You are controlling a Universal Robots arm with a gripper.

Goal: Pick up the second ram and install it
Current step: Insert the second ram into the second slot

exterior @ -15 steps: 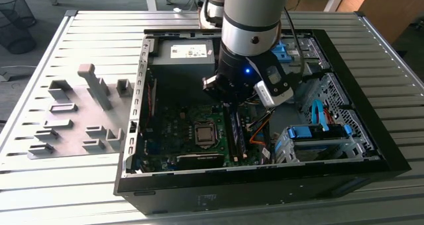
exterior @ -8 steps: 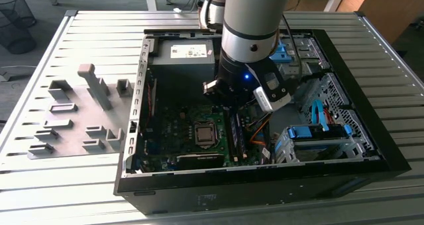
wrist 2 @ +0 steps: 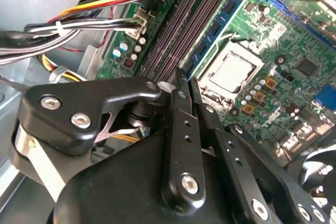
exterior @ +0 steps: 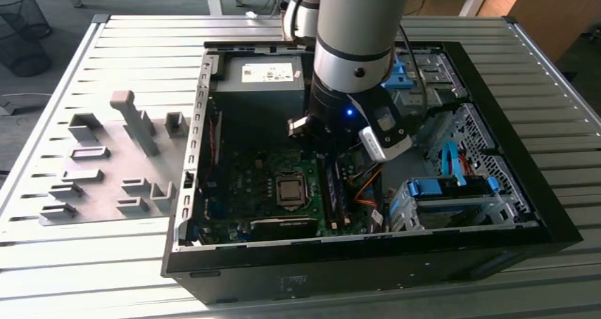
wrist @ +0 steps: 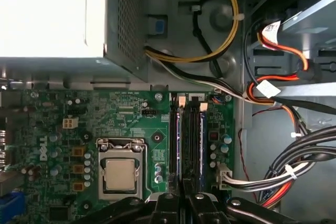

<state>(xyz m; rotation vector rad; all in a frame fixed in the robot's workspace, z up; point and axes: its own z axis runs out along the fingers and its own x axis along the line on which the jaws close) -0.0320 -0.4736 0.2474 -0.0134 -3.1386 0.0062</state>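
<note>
The claw (wrist 2: 185, 85) is pressed together, its black fingers meeting above the memory slots. The second ram (wrist: 189, 135), a thin dark-chipped stick, sits in the slots at centre right of the first wrist view, beside the square metal processor (wrist: 120, 174). Bundled cables (wrist: 283, 171) crowd the lower right. In the exterior view, grey holder blocks (exterior: 103, 164) lie left of the open case (exterior: 526, 213) on the ribbed table (exterior: 56, 263).

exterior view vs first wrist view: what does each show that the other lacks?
Exterior view: the grey holder blocks on the slatted table, and the blue drive bay.
First wrist view: the yellow cable and the white connector beside the memory slots.
Both: the CPU socket, the power supply and the memory slots under the tool.
</note>
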